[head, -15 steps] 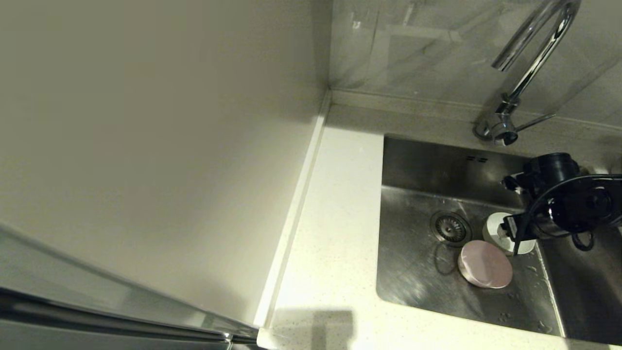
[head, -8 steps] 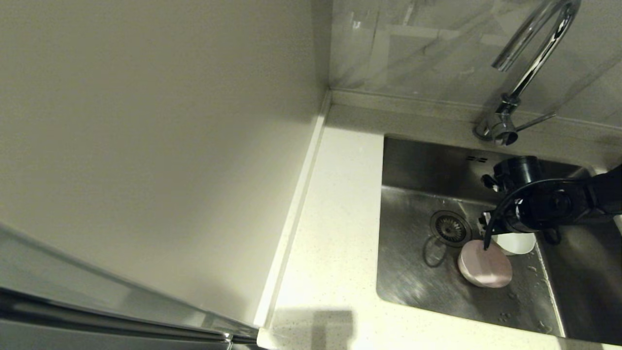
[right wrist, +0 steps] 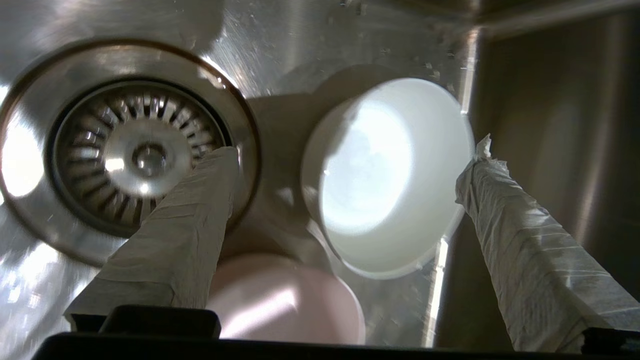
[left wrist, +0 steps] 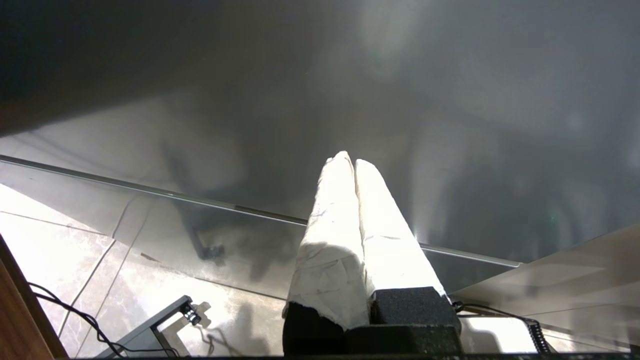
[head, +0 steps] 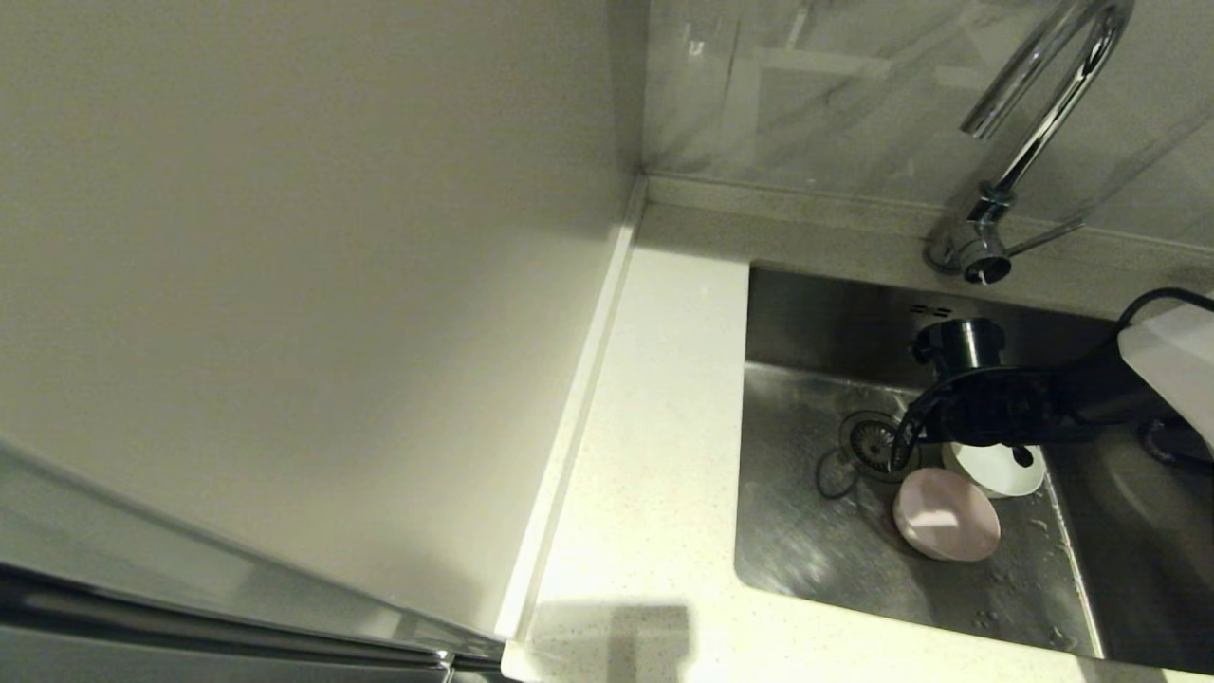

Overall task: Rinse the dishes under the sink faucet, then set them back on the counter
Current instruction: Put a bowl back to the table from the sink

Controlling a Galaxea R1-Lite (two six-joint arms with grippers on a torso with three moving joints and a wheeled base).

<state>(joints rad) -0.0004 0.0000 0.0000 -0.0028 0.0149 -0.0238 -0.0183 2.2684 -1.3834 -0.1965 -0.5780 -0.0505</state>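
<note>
In the steel sink (head: 806, 541), a whitish-mint bowl (head: 996, 471) sits beside the drain strainer (head: 877, 439). A pale pink bowl (head: 947, 526) lies just in front of it. My right arm (head: 1005, 413) reaches in from the right, hanging low over them. In the right wrist view my right gripper (right wrist: 352, 152) is open wide above the whitish-mint bowl (right wrist: 390, 175) and holds nothing. One finger (right wrist: 190, 220) is over the strainer (right wrist: 135, 155), and the pink bowl (right wrist: 285, 300) shows near the wrist. The pale blue-grey bowl is out of view. My left gripper (left wrist: 350, 160) is shut and parked away from the sink.
The chrome faucet (head: 1034, 123) arches over the sink's back right, its lever (head: 1043, 237) pointing right. No water runs from it. The off-white counter (head: 654, 455) lies left of the sink, bounded by a cream wall panel (head: 285, 285). Two overflow slots (head: 931, 310) mark the back wall.
My right arm has moved left across the sink, from over the whitish-mint bowl towards the drain, uncovering more of that bowl. Both bowls have stayed put.
</note>
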